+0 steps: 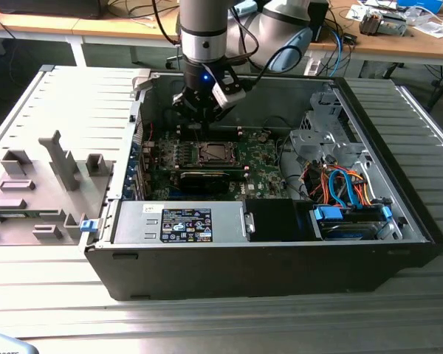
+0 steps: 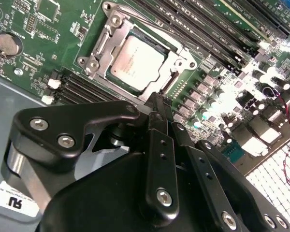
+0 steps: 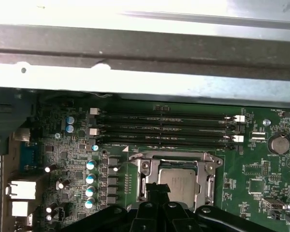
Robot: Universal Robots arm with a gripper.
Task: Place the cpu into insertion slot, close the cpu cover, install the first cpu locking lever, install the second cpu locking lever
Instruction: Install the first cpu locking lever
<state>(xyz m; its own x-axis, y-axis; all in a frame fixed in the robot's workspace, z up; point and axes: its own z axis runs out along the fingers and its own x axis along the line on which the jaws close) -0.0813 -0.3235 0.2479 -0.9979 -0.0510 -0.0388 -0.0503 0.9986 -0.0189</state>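
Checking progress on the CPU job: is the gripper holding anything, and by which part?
Nothing is held: the gripper is shut and empty, while the cpu sits in the insertion slot.

The computer case (image 1: 266, 258) lies open on top, so the way in from above is free. Directly over the insertion slot (image 1: 213, 153) the claw (image 1: 201, 119) and its arm (image 1: 204, 29) take up the room. Toward the exterior view's right, a metal drive cage (image 1: 321, 136) and a tangle of coloured cables (image 1: 340, 184) crowd the interior. The case wall (image 3: 145, 53) rises just beside the memory slots (image 3: 164, 128), narrowing approach there.
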